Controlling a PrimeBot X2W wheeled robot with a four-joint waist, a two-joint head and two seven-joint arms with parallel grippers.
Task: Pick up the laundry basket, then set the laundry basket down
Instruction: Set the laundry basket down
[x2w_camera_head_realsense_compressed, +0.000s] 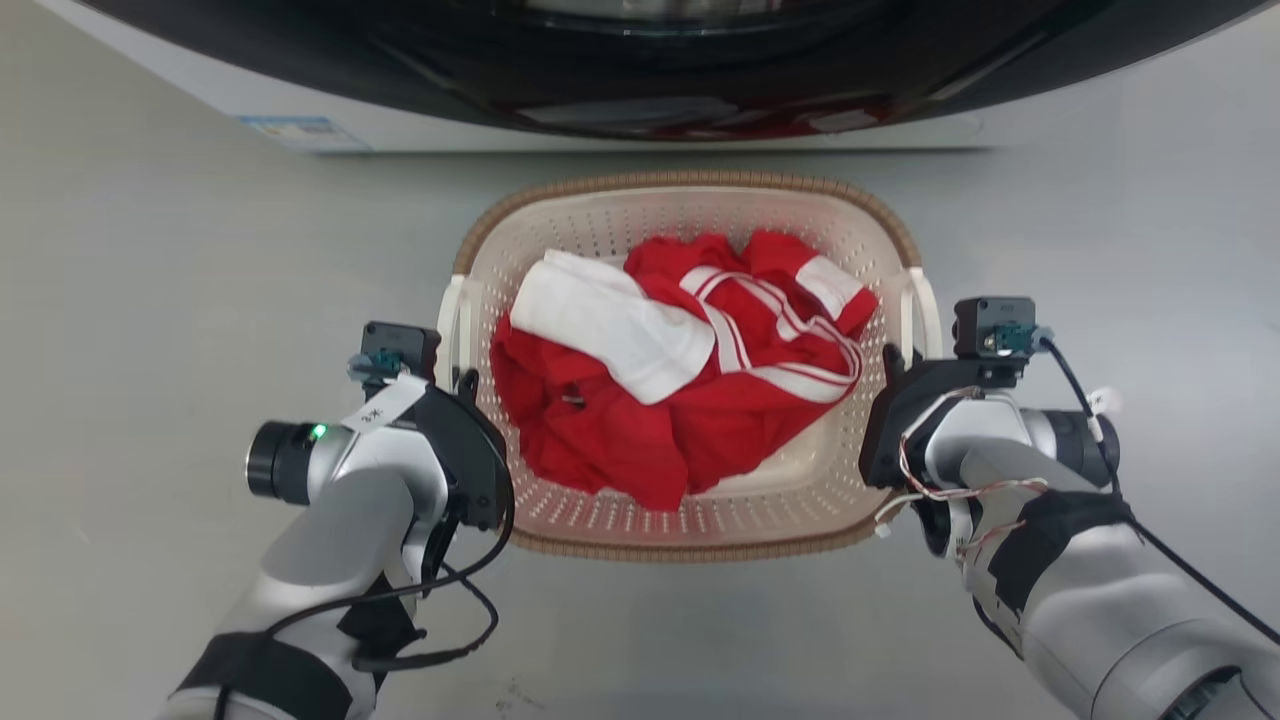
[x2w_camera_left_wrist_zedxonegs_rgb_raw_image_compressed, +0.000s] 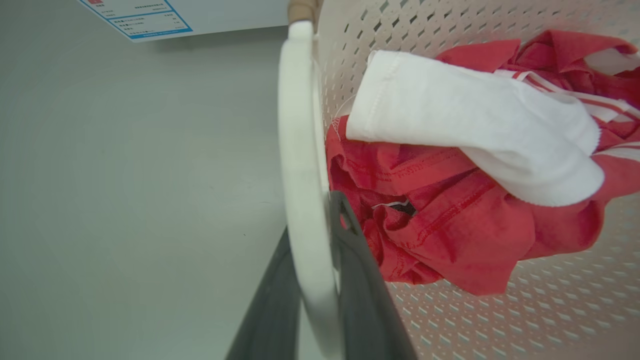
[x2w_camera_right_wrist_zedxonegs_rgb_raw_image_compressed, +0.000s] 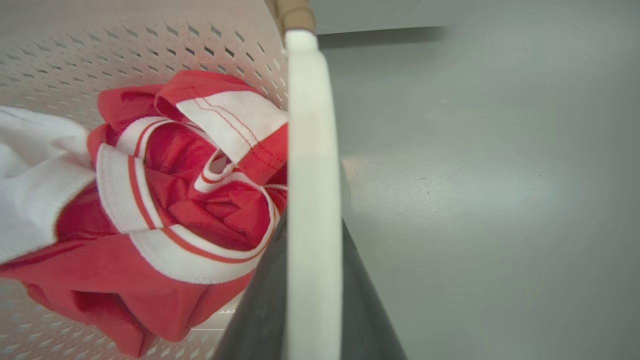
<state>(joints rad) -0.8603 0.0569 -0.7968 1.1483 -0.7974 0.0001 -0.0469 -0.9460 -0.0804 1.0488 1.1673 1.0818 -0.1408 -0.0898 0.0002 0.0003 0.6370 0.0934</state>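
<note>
Head view: the laundry basket (x2w_camera_head_realsense_compressed: 600, 225), cream-white and perforated with a brown woven-look rim, lies on the centre line just before the washing machine (x2w_camera_head_realsense_compressed: 500, 125), over the grey floor (x2w_camera_head_realsense_compressed: 150, 300); whether its base touches the floor cannot be told. It holds a crumpled red garment (x2w_camera_head_realsense_compressed: 620, 430) with white striped trim, and a white cloth (x2w_camera_head_realsense_compressed: 600, 320) lies across the garment's left part. The left tool (x2w_camera_head_realsense_compressed: 462, 385) meets the basket at its left handle (x2w_camera_head_realsense_compressed: 452, 330), and the right tool (x2w_camera_head_realsense_compressed: 895, 362) meets it at the right handle (x2w_camera_head_realsense_compressed: 925, 315). Left wrist view: the two dark fingers (x2w_camera_left_wrist_zedxonegs_rgb_raw_image_compressed: 360, 300) stand one on each side of the white handle bar, pressed against it, the inner finger inside the basket next to the red fabric; the tool is clenched on the handle. Right wrist view: the fingers (x2w_camera_right_wrist_zedxonegs_rgb_raw_image_compressed: 255, 310) likewise flank the white bar closely, so that this tool too grasps its handle. A blue-edged label (x2w_camera_head_realsense_compressed: 300, 130) sits on the machine's lower front, left of the basket.
</note>
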